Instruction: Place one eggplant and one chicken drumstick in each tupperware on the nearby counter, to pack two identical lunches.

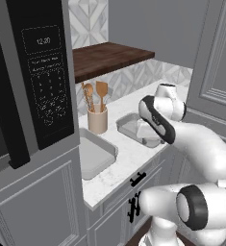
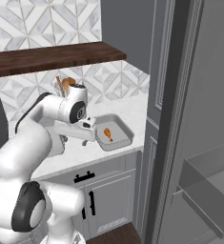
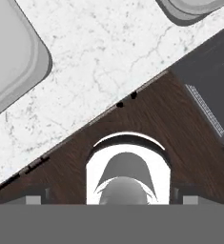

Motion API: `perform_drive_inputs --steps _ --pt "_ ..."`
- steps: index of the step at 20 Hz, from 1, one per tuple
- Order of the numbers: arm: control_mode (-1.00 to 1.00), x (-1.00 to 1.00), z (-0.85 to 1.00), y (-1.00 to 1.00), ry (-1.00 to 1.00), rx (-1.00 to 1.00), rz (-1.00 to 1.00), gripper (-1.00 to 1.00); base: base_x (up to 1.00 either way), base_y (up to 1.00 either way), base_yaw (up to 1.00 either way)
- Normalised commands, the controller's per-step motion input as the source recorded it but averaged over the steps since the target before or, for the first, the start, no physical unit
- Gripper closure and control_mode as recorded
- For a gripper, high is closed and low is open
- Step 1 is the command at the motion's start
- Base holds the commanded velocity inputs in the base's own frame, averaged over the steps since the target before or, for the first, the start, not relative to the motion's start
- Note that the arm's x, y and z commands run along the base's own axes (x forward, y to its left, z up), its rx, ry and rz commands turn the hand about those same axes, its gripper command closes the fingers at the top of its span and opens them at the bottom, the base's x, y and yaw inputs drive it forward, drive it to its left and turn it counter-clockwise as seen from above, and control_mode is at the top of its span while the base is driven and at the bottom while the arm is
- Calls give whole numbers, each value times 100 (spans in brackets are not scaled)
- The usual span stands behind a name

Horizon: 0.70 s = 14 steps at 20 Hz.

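White marbled tabletop point(image 1: 129, 158) carries two grey round-cornered tupperware trays point(image 1: 96, 156) point(image 2: 120, 138); dark wooden shelf point(image 2: 51, 56) above. Tool point(image 3: 111, 199) jaws apart.

Chicken drumstick point(image 2: 106, 134) inside right grey tupperware point(image 2: 125, 140)

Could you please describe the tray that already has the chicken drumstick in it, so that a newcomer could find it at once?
Start at the white marbled counter beneath the dark wooden shelf. Two alike grey trays lie on it; take the tray nearer the tall grey cabinet, at the counter's end. It alone holds an orange chicken drumstick; the other tray, beside the microwave, has nothing in it.
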Motion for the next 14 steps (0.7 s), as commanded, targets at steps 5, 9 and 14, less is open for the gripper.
perform_drive_inputs --steps 5,9,14 --pt "-100 -100 59 0 -2 0 -13 -100 0 0 0" --pt "-100 -100 23 0 -8 -1 -8 -100 0 0 0" --pt "-100 -83 2 2 -10 -3 0 -100 0 0 0"
